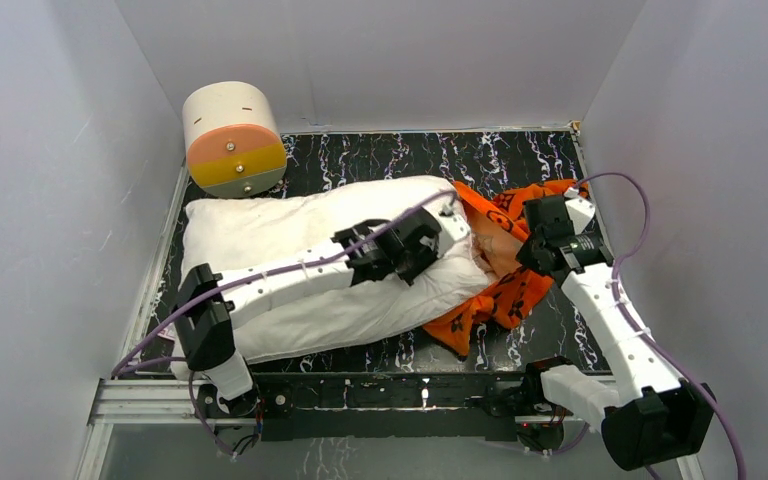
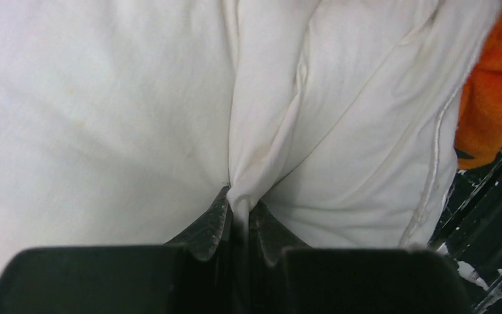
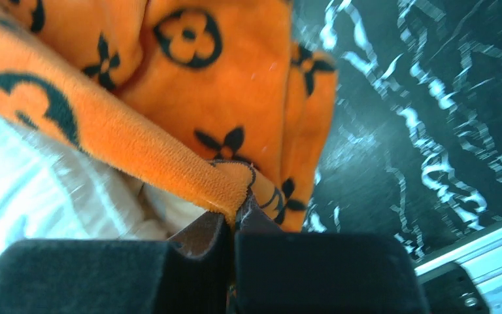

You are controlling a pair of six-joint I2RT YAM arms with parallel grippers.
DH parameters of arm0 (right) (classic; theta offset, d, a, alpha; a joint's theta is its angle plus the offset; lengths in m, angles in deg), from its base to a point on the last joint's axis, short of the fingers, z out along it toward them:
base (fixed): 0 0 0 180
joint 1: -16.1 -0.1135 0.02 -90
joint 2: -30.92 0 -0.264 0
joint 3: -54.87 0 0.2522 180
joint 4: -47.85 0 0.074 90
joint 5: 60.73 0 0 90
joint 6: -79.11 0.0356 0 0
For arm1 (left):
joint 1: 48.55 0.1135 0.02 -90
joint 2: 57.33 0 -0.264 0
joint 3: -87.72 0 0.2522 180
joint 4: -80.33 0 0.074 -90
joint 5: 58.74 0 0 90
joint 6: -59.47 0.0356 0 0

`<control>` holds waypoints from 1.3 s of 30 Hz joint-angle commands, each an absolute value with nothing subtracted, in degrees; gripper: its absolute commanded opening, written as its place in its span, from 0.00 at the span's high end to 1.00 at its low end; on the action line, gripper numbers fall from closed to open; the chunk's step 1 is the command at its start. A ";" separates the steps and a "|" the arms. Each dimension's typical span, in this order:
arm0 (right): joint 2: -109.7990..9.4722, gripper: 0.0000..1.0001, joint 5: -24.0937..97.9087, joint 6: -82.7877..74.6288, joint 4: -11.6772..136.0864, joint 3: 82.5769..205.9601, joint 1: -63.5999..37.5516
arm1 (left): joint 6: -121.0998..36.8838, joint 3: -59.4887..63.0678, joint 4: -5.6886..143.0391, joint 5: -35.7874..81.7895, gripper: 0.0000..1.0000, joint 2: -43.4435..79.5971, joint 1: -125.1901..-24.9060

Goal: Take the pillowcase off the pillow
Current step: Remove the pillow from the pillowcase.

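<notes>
So, both grippers are pinching fabric, one on white and one on orange

Starting at the far left: a cream cylinder [image 1: 232, 140] with an orange and yellow face sits in the back corner, just beside the pillow's top-left end. The pillow [image 1: 260, 230] is a big white thing lying across the black marbled floor [image 1: 380, 160], and most of it is bare.

The left arm reaches over the pillow toward its right end. From the left wrist view, the left gripper [image 2: 238, 209] is closed tight on a fold of the white pillow fabric, which is bunched into a ridge running up from between the fingers [image 2: 208, 226].

Next comes the pillowcase [image 1: 505, 295], orange plush with black flower and circle prints. It's crumpled up against the right end of the pillow, partly spread on the floor. Can't tell from above how much of the pillow's end is inside it.

Far right, the right gripper [image 3: 234, 219] is clamped shut on a folded edge of the pillowcase. In that wrist view the orange edge lies over white fabric on the left, with bare floor off to the right.
</notes>
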State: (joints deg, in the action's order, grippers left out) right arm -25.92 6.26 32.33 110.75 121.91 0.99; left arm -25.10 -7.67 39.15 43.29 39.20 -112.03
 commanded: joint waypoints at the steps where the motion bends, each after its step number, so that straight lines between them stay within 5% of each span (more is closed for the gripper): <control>1: -28.58 0.99 -17.86 26.03 110.88 128.91 1.93 | -29.33 -11.04 37.15 37.05 1.00 31.94 -102.50; 11: -31.36 0.81 5.06 20.95 108.52 124.90 2.14 | -32.53 -19.22 37.55 33.50 1.00 27.33 -98.84; 17: -31.38 0.34 30.55 20.62 105.89 119.45 2.21 | -32.90 -17.87 37.90 32.69 1.00 26.40 -98.47; 29: -29.12 0.01 45.70 29.38 88.85 102.70 1.06 | -36.36 -18.83 41.97 37.36 1.00 23.71 -98.38; 33: -35.73 0.08 44.92 29.71 86.41 100.39 -1.20 | -36.86 -18.28 43.99 39.61 1.00 21.93 -98.38; 35: -38.54 0.21 41.25 30.45 86.44 100.44 -3.37 | -36.78 -18.34 44.18 40.72 1.00 21.42 -98.38; 39: -41.58 0.79 29.99 34.25 87.66 100.47 -4.67 | -36.65 -18.13 44.31 42.01 1.00 20.45 -98.38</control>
State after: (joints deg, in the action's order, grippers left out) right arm -39.63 39.94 30.78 88.74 100.67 -3.49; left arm -35.70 -16.50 36.88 37.55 26.39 -99.07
